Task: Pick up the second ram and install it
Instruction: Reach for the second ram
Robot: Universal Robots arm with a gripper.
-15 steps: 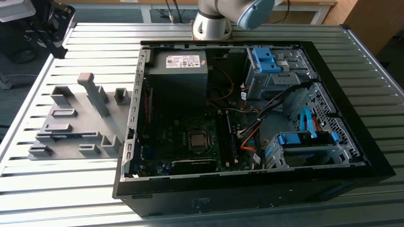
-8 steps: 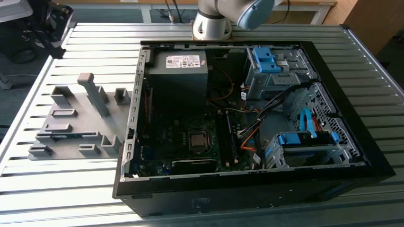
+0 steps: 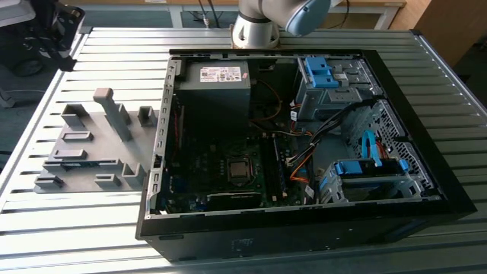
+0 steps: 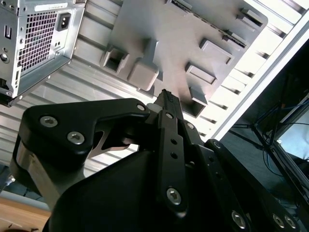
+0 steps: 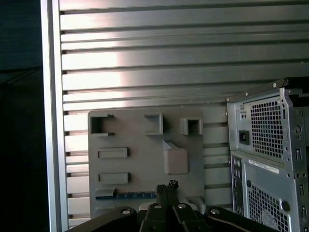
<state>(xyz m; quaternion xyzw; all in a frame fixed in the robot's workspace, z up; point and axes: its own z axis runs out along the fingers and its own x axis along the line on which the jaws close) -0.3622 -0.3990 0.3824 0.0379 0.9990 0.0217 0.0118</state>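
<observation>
You see a silver-grey cylindrical arm base point(image 3: 255, 31), a pale blue joint cap point(image 3: 308, 12), a matte black gripper point(image 4: 166, 99) built from angular link plates, silver hex-socket screws point(image 4: 174, 195) along them, narrow black fingers point(image 4: 169, 121) drilled with small holes.

The arm point(image 3: 263, 23) stands raised — its gripper point(image 4: 167, 96) points downward, black fingers pressed together at the tips.

Looked like a robotics lab or assembly workshop, ribbed aluminium bench point(image 3: 91, 228) carried an opened desktop computer case point(image 3: 304, 234), grey fixture tray point(image 5: 140, 140) lay below the gripper point(image 5: 167, 185), robot arm base point(image 3: 255, 31) stood on the bench.
</observation>
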